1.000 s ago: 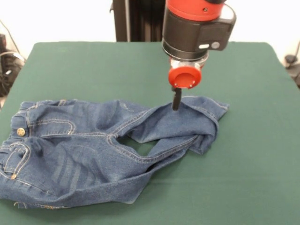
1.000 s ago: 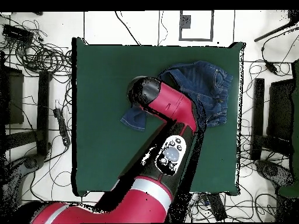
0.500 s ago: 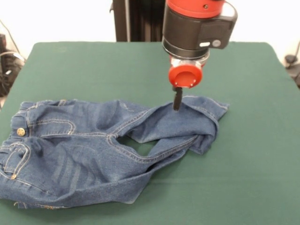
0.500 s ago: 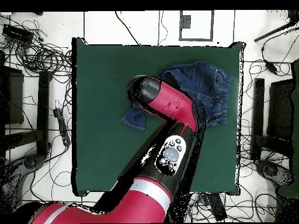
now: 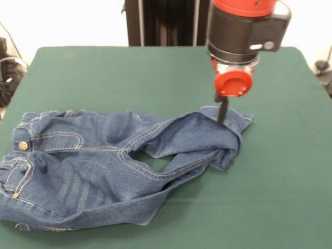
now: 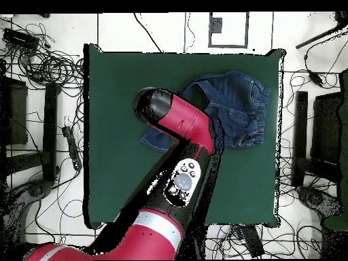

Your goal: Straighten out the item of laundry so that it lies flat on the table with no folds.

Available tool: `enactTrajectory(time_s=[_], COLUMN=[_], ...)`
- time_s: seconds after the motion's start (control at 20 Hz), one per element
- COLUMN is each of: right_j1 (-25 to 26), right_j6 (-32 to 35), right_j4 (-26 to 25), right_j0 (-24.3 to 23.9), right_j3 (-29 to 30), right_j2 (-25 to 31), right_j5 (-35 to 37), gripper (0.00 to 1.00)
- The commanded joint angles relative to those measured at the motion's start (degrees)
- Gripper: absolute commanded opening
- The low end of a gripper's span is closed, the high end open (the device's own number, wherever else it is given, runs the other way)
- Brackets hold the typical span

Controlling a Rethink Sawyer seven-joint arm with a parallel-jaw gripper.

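Observation:
The item of laundry (image 5: pixel 88 161) is a small pair of blue jeans lying crumpled on the left half of the green table (image 5: pixel 280 197). Its waistband with a brass button sits at the left edge. One leg stretches right and its end folds back under itself near the cuff (image 5: pixel 231 142). My gripper (image 5: pixel 222 115) hangs over that far-right leg end, its thin black fingers shut together, the tip at the denim's upper edge with no cloth visibly pinched. In the overhead view the arm's head (image 6: pixel 153 105) hides the gripper, and the jeans (image 6: pixel 238 105) lie beside it.
Bare green felt (image 6: pixel 115 156) spreads around the jeans. Cables (image 6: pixel 47 64) and stands lie on the floor around the table's edges.
The gripper has shifted to the right along the leg, from the middle of the leg to its cuff end. The jeans have stayed as they were.

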Motion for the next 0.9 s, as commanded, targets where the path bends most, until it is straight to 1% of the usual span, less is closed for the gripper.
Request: enactTrajectory(time_s=[0.05, 0.35, 0.5, 0.75, 0.9], right_j1=[3.7, 1.7, 0.5, -0.2, 0.3], right_j6=[20.4, 15.5, 12.9, 10.7, 10.9], right_j4=[4.3, 5.9, 5.7, 5.5, 5.9], right_j0=[4.0, 3.5, 2.9, 2.1, 2.1], right_j3=[6.9, 12.7, 14.9, 16.9, 17.3], right_j2=[5.2, 7.3, 7.3, 8.3, 9.1], right_j5=[-3.8, -7.8, -8.6, -10.4, -12.1], gripper=[1.0, 1.0, 1.0, 1.0, 1.0])
